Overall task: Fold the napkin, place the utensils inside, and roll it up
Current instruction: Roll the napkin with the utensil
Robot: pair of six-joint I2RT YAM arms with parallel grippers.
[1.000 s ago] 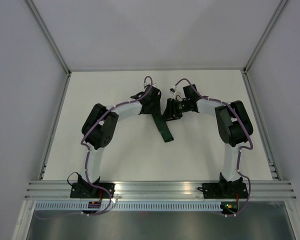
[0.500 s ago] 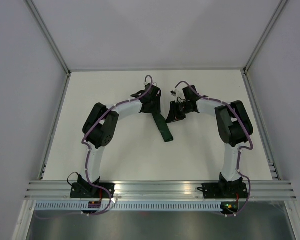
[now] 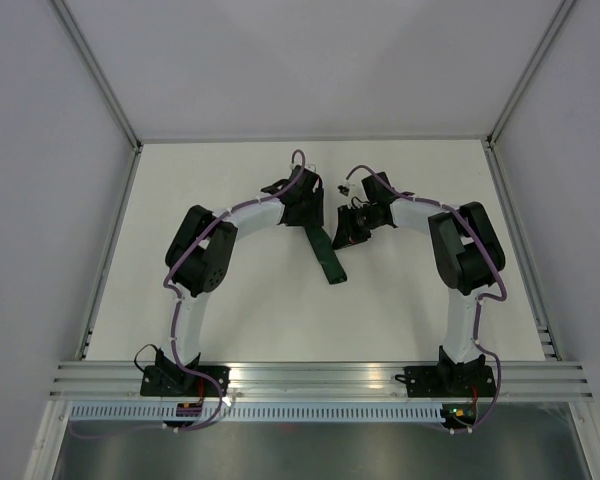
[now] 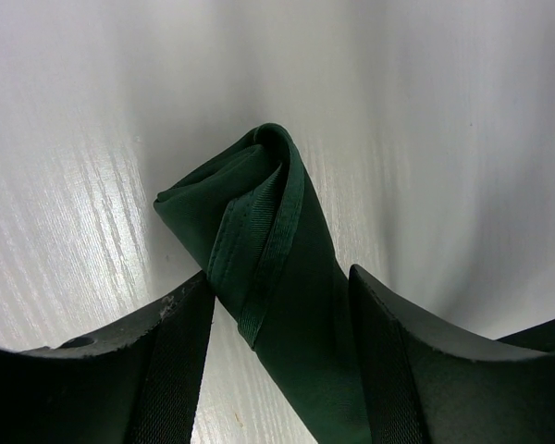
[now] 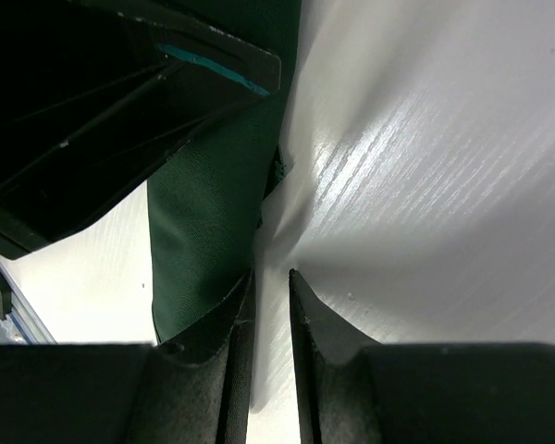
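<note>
The dark green napkin (image 3: 326, 256) is a narrow rolled strip on the white table, running from my left gripper down toward the near side. My left gripper (image 3: 308, 218) straddles its upper end. In the left wrist view the roll (image 4: 259, 203) lies between both fingers, and the gripper (image 4: 277, 277) is opening around it. My right gripper (image 3: 346, 232) sits just right of the strip, apart from it. In the right wrist view its jaws (image 5: 270, 275) are nearly together with only bare table between them, and the napkin (image 5: 199, 231) lies beside its left finger. No utensils show.
The table (image 3: 230, 320) is white, with raised rails at the left (image 3: 115, 240) and right (image 3: 515, 240) edges and a wall at the back. The left gripper's black body (image 5: 120, 92) fills the upper left of the right wrist view, close to my right fingers.
My right gripper has nearly closed, beside the napkin strip. The left gripper and the napkin have hardly moved.
</note>
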